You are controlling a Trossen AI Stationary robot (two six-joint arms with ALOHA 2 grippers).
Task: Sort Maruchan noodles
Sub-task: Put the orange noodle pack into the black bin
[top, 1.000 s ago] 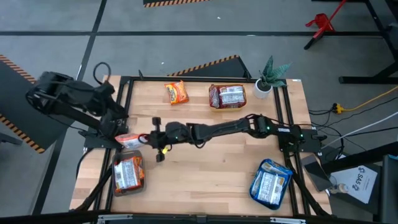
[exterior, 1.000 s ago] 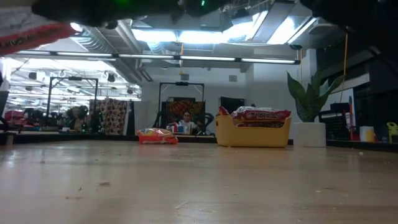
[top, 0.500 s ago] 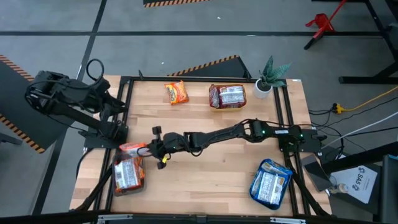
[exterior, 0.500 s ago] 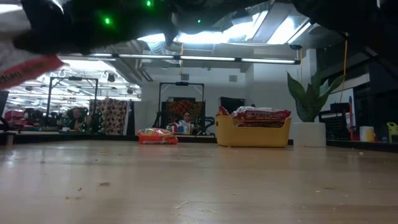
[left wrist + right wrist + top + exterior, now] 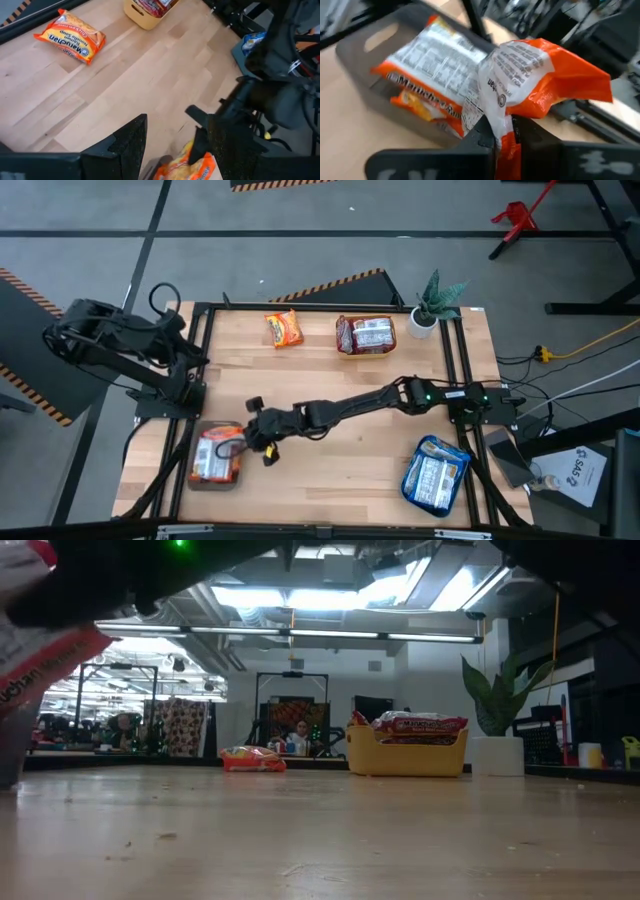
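Right arm stretched long across the table toward the near left corner, right gripper [image 5: 243,442] low there, fingers [image 5: 485,135] pinched shut on an orange packet [image 5: 540,80] by its edge. Left arm folded back off the table's left edge, left gripper [image 5: 172,137] raised over that side, jaws half open, holding nothing

I work in a robotics lab or workshop hall: my wooden worktop [image 5: 340,395] sits in a black metal frame on a grey concrete floor [image 5: 300,250] marked with hazard-striped tape [image 5: 340,283], and beyond it I see exposed ceiling ducts [image 5: 170,610], strip lights [image 5: 330,635] and cluttered benches [image 5: 120,745]
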